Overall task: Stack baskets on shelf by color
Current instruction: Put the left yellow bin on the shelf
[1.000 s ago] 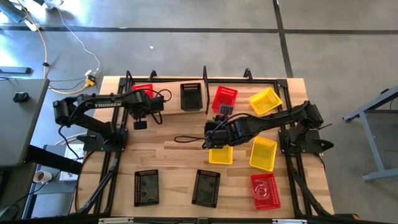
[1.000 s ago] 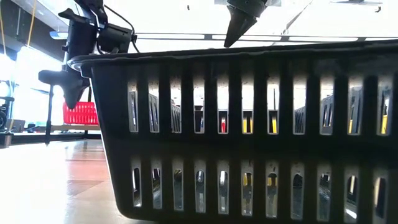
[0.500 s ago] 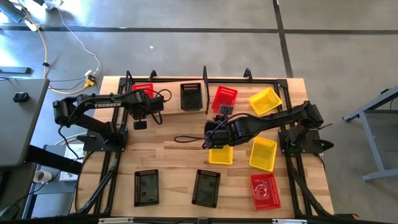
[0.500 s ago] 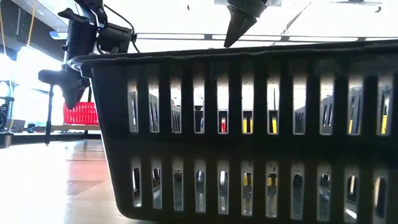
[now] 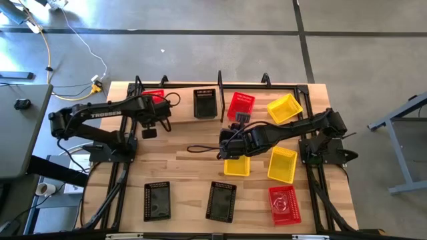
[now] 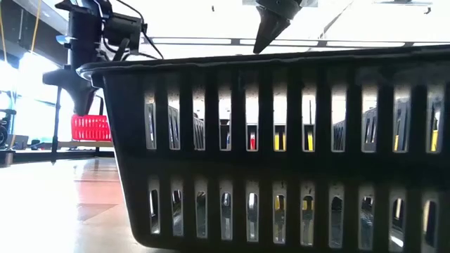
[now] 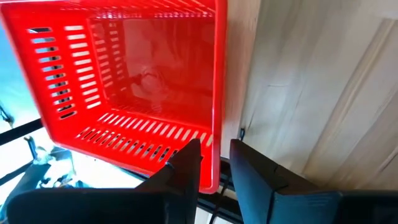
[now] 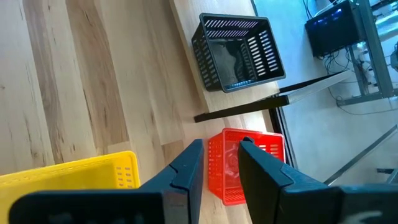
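Pulled back slightly from the shelf's (image 5: 220, 87) far-left corner, left pincer (image 7: 214, 163) stands narrowly parted, released from the red basket (image 7: 127, 87) there. Right pincer (image 8: 221, 160), narrowly parted and empty, hovers mid-tabletop (image 5: 180, 167).

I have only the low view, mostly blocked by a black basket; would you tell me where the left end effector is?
Observer: The left end effector is at the rim of a red basket on the shelf.
Operator: And the right one?
Observer: The right end effector is open and empty, over mid-table by a small yellow basket.
Operator: Anything else on the shelf?
Observer: Yes, a black basket beside the divider.
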